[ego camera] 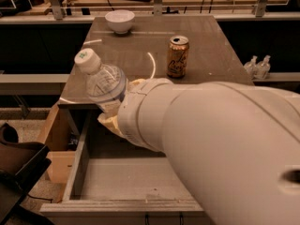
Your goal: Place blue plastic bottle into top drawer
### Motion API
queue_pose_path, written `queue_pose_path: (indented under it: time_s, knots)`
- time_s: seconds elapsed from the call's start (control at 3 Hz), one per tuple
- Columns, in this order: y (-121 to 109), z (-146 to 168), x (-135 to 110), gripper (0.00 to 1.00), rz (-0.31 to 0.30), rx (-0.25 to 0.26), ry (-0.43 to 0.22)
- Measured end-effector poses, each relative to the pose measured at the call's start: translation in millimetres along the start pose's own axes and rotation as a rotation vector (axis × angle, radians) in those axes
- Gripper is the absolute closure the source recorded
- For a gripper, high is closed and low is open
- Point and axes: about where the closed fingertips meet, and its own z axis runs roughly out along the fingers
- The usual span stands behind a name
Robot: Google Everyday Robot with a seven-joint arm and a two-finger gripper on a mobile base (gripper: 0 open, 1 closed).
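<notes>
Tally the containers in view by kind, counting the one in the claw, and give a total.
Bottles: 3 (blue plastic bottle gripped in the claw above the open top drawer; two small bottles right of the table)
Cans: 1 (gold soda can on the table)
Bowls: 1 (white bowl at the table's far end)
Total: 5

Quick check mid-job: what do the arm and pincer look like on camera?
The arm is a thick, smooth, off-white rounded shell with a seam ring at the wrist and one dark slot; no cables show. The pincer, over the drawer's back left, closed on the bottle, shows only pale yellowish fingers.
</notes>
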Motion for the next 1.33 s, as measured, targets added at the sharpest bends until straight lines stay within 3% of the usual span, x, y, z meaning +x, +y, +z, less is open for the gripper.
queue_pose_path:
  time_s: [0.33,0.67,1.0,1.33]
  knots:
    - [13.3,25.2,25.8,1.0,0.014,0.013,0.05]
    - [36.3,63.9,57.6,1.0,0.026,-0.02,0.064]
    - [50.6,97.1,77.2,1.0,0.063,-0.065,0.018]
    - [56.0,132.1,80.5,1.0,0.085,-0.13,-0.059]
